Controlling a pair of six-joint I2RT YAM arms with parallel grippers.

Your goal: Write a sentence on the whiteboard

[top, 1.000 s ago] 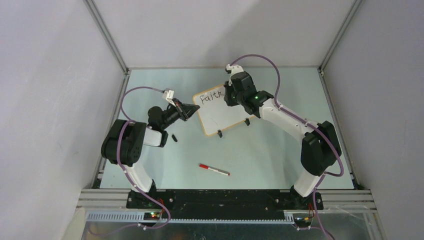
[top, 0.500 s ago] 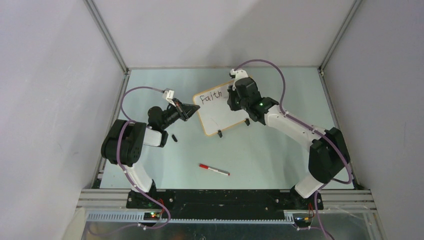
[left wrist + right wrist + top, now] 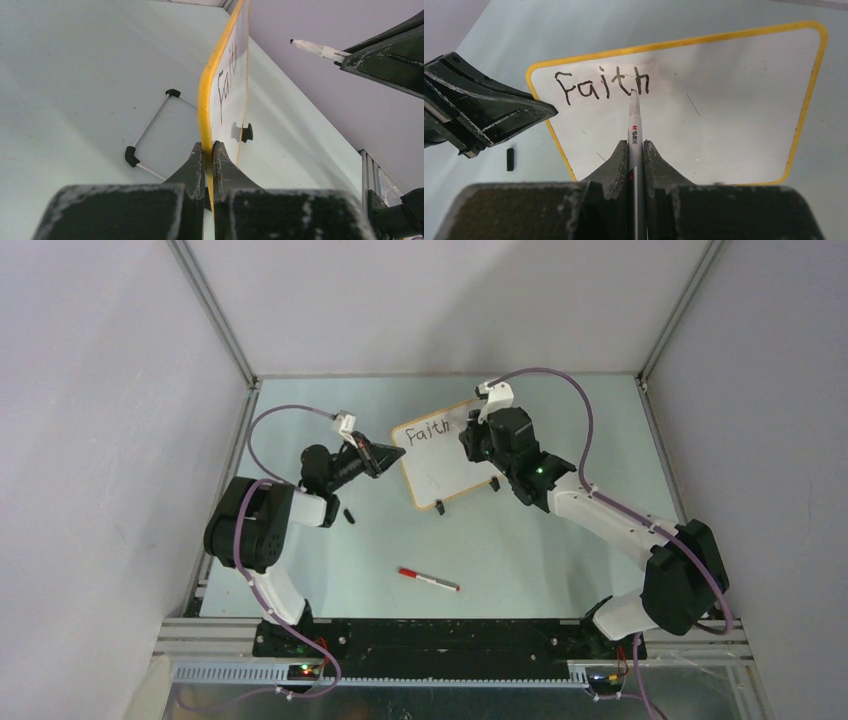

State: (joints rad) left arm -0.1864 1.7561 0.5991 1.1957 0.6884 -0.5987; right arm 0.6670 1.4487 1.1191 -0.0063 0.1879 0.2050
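On my left, the left fingers [image 3: 199, 156] are closed on the left edge of the whiteboard [image 3: 440, 465], one finger on each side of its orange frame. The wrist view shows them pinching the rim tight. Just below that arm in the top view, a small black cap [image 3: 349, 514] lies on the table [image 3: 560, 400], apart from the board. Further toward me, near the middle of the table, a marker with a red end [image 3: 428, 580] lies on its side, well apart from everything else.

The whiteboard sits toward the far middle of the table. It is turned at an angle, with its two black clip feet [image 3: 438, 506] along its near edge. In the left wrist view it is tilted up off the table, and a thin wire stand [image 3: 150, 135] shows behind it.

So far the sentence [image 3: 601, 85] amounts to one word, "Faith", in black strokes across the board's upper left corner. The rest of the white face carries only a few faint stray marks.

On the right, the right fingers [image 3: 622, 152] are clamped on a white marker [image 3: 634, 115] that runs straight out between them. Its tip points at the foot of the "h". The left wrist view shows a gap between that tip and the board's face.
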